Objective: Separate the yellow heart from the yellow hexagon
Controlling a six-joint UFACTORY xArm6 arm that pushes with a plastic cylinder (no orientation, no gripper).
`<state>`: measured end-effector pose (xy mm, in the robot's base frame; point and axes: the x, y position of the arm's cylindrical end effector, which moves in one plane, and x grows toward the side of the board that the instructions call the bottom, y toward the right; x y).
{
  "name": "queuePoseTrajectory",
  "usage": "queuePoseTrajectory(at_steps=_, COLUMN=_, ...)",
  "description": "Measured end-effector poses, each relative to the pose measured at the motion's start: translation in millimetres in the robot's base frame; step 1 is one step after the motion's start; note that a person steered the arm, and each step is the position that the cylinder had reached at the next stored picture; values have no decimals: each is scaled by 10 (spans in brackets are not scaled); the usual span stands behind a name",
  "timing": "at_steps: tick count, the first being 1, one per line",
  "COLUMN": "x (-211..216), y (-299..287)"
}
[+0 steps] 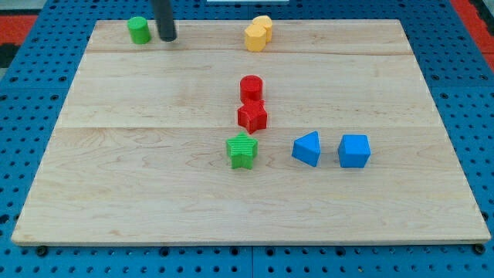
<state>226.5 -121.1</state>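
Hand: none fitted; my tip (167,38) holds nothing, resting at the tabletop's (154,185) top left, just right of the green cylinder (139,30). Yellow heart (263,26) and yellow hexagon (255,37): touching, top centre. Red cylinder (251,87), red star (252,116), green star (242,150): centre. Blue triangle (307,148), blue cube (354,150): right.

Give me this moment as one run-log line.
my tip: view's top left, beside green cylinder | yellow heart and yellow hexagon: touching, top centre | separation: not yet done
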Motion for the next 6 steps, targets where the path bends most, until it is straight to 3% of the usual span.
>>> queuePoseTrajectory(at_steps=2, x=-343, y=268)
queuePoseTrajectory(at_steps=5, x=-292, y=1574)
queuePoseTrajectory(at_steps=6, x=280, y=1601)
